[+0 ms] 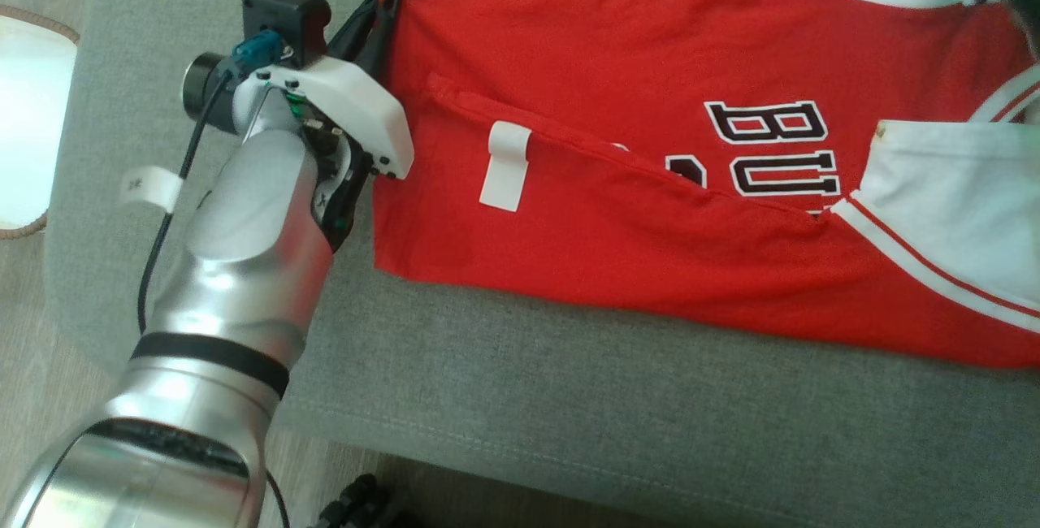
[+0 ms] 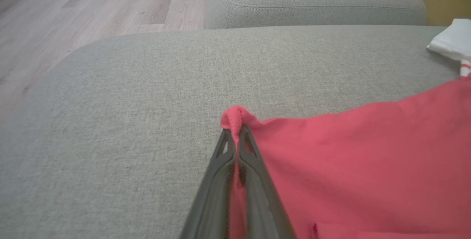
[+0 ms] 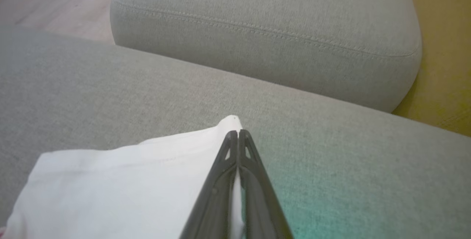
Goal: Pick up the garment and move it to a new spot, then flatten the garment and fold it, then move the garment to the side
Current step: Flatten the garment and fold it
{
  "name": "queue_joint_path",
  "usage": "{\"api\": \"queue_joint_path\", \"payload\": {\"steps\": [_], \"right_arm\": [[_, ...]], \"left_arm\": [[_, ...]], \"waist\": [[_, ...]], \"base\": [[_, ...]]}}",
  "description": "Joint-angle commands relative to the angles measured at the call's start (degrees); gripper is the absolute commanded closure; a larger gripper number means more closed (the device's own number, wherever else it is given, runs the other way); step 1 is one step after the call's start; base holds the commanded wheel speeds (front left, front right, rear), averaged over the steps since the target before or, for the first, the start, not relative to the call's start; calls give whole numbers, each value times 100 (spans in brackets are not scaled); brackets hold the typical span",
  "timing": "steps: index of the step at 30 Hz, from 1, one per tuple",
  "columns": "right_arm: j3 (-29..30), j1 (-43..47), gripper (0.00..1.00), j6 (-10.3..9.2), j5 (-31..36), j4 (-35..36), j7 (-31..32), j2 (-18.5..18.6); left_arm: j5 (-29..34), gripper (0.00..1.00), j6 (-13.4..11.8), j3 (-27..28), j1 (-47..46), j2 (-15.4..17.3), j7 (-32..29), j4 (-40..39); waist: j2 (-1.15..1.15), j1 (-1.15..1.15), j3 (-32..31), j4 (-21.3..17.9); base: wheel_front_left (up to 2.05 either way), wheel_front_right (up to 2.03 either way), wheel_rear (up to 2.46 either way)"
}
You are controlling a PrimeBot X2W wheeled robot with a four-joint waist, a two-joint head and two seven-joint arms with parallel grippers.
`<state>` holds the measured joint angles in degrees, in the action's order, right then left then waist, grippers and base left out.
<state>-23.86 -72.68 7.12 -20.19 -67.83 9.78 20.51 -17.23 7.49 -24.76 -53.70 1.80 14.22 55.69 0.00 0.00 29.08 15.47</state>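
The jersey (image 1: 617, 211), red with white sleeves, lies spread across a grey cushion (image 1: 569, 398), its hem to the left and its sleeves to the right. A raised crease runs slantwise over the red cloth from the left toward the near sleeve. A white label (image 1: 505, 166) lies just beside that crease. Right of it stand black letters (image 1: 772, 146) edged in white, partly hidden by the fold. The near sleeve (image 1: 942, 211) is white with a red stripe along its edge and lies on top of the red cloth.

The left hand (image 1: 388, 0) is at the jersey's far left corner. Its fingers (image 2: 254, 180) are pressed together on the red cloth, and a small bunch of the corner pokes out past the tips. The corner looks lifted a little off the cushion.

The right hand (image 3: 238, 134) is at the far right end, its fingers pressed together on the edge of a white part of the jersey, whose corner just clears the tips.

Beyond the cushion lies a second grey cushion (image 2: 312, 0), and left of both is a pale wooden floor (image 2: 92, 7). At the far left of the head view stands a round pale thing (image 1: 24, 122) with a woven rim.
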Motion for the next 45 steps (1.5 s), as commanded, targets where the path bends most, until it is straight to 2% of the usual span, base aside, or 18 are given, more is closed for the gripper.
{"api": "queue_joint_path", "payload": {"steps": [1, 9, 15, 20, 25, 35, 39, 42, 43, 44, 45], "right_arm": [[9, -267, 100, 36, 86, 77, -233, -11], [343, -457, 100, 36, 228, -152, -1192, 26], [590, -543, 100, 36, 369, -276, -2039, 15], [751, -346, 100, 36, 185, -149, -2388, -251], [664, 413, 100, 36, -315, 648, -2472, -424], [453, 2917, 100, 36, -1338, 3111, -2477, -237], [330, 3711, 100, 36, -1584, 3496, -2477, -307], [216, 4101, 100, 36, -1723, 3451, -2470, -383], [196, 4188, 100, 36, -1768, 3386, -2452, -401], [191, 4250, 91, 36, -1792, 3300, -2423, -409], [194, 4289, 50, 36, -1817, 3220, -2401, -424]], "left_arm": [[-23, 100, -35, 137, -260, 194, 70, -110], [-11, 100, -215, 341, -308, 279, 76, -483], [89, 100, -356, 530, -322, 398, 77, -829], [196, 100, -414, 657, -217, 509, 77, -932], [263, 100, -449, 775, 205, 613, 77, -912], [333, 100, -528, 1126, 1293, 880, 77, -1021], [396, 100, -588, 1222, 1692, 883, 77, -1060], [426, 100, -649, 1301, 1965, 828, 77, -1047], [445, 76, -708, 1341, 2048, 804, 77, -1082], [479, 34, -753, 1367, 2135, 773, 77, -1143], [497, 0, -799, 1403, 2230, 729, 77, -1206]], "waist": [[0, 0, 17, -6], [0, 0, 49, -121], [0, 0, -1, -355], [0, 0, -148, -641], [0, 0, -393, -959], [0, 0, -938, -1557], [0, 0, -1090, -1667], [0, 0, -1198, -1686], [0, 0, -1227, -1677], [0, 0, -1251, -1662], [0, 0, -1278, -1641]], "base": [[0, 0, 0], [0, 0, 0], [0, 0, 0], [0, 0, 0], [0, 0, 0], [0, 0, 0], [0, 0, 0], [0, 0, 0], [0, 0, 0], [0, 0, 0], [0, 0, 0]]}}
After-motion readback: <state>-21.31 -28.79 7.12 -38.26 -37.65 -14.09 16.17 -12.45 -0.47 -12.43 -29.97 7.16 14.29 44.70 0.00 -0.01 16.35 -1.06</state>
